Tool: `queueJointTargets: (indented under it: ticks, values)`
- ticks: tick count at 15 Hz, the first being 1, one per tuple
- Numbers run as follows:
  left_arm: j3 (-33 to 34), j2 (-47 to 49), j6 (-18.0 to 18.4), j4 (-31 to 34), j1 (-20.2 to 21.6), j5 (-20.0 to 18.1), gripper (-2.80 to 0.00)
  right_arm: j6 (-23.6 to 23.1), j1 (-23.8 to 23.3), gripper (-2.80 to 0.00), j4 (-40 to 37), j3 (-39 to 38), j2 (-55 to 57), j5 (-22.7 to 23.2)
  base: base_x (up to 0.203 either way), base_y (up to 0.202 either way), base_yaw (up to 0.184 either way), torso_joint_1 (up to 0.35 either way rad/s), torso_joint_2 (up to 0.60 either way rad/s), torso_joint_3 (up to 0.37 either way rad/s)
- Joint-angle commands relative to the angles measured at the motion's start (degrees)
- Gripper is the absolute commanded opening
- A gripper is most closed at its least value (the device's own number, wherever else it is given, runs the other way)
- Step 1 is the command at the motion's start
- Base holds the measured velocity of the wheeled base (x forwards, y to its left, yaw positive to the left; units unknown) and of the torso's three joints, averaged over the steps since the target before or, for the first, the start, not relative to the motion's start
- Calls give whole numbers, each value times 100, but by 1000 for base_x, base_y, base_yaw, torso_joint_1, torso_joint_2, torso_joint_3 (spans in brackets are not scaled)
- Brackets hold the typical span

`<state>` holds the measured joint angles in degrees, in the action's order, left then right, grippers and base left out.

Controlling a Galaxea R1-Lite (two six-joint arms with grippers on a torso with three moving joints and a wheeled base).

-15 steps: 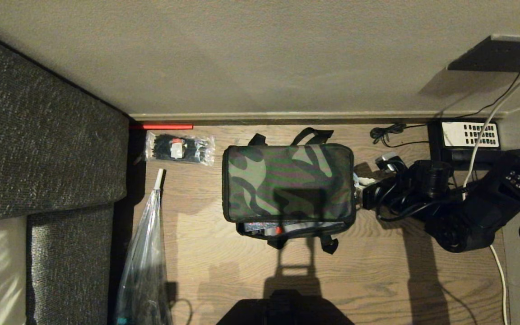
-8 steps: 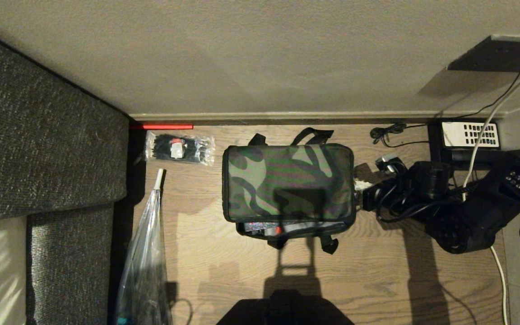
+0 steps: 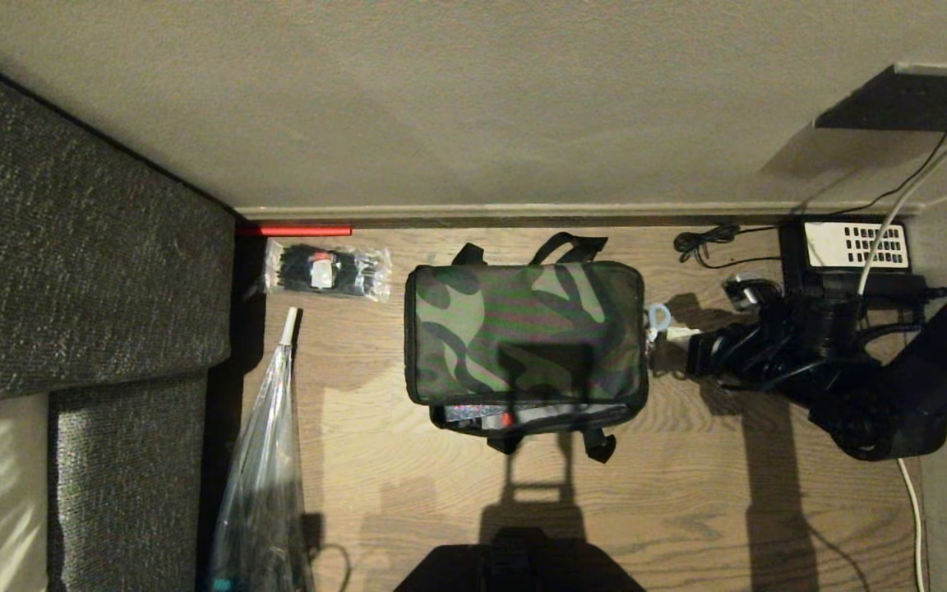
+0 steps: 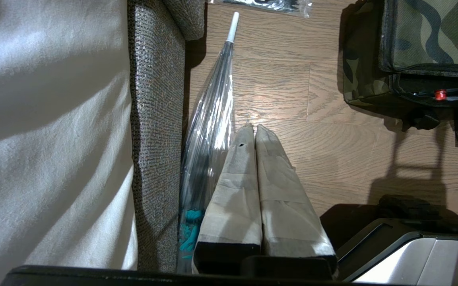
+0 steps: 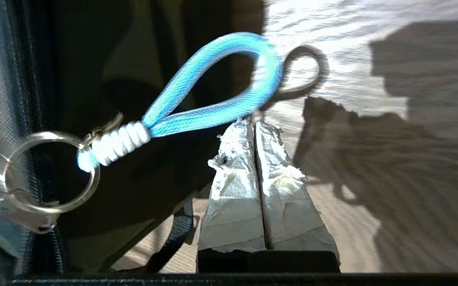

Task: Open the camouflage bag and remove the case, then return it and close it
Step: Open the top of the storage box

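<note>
So your boxy green camouflage bag (image 3: 525, 333) sat on the wooden floor (image 3: 687, 493), lid mostly down, with a gap along its near edge showing a small red dot (image 3: 506, 419). Your right gripper (image 5: 255, 123) was just right of the bag, its taped fingers (image 5: 233, 190) pressed together right under the light-blue cord loop (image 5: 221, 87) on the zipper's metal ring (image 5: 46, 172), apparently pinching nothing. Your left gripper (image 4: 255, 127) hung with fingers together near the clear folded umbrella (image 4: 209, 131) on the left.
</note>
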<state>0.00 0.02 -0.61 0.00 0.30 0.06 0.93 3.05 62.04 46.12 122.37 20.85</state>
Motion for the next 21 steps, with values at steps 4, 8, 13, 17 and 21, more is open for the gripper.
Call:
queueJointTargets:
  ticks: [4,8,13,17,21]
  values:
    - [9,-11,-1,0,5,3,-280,1424,-105,-280,-493,199,-453,340,0,0,0,0,0,0]
    - [9,-11,-1,0,5,3,-280,2989,-159,-280,-1176,620,-635,456,0,0,0,0,0,0]
    - [9,-11,-7,0,5,3,-280,5469,-296,-280,-1908,1084,-828,884,0,0,0,0,0,0]
    - [9,-11,-1,0,5,3,-280,5495,-296,-280,-3135,981,-862,906,0,0,0,0,0,0]
    - [9,-11,-1,0,5,3,-280,6226,-270,-280,-3119,995,-847,1017,0,0,0,0,0,0]
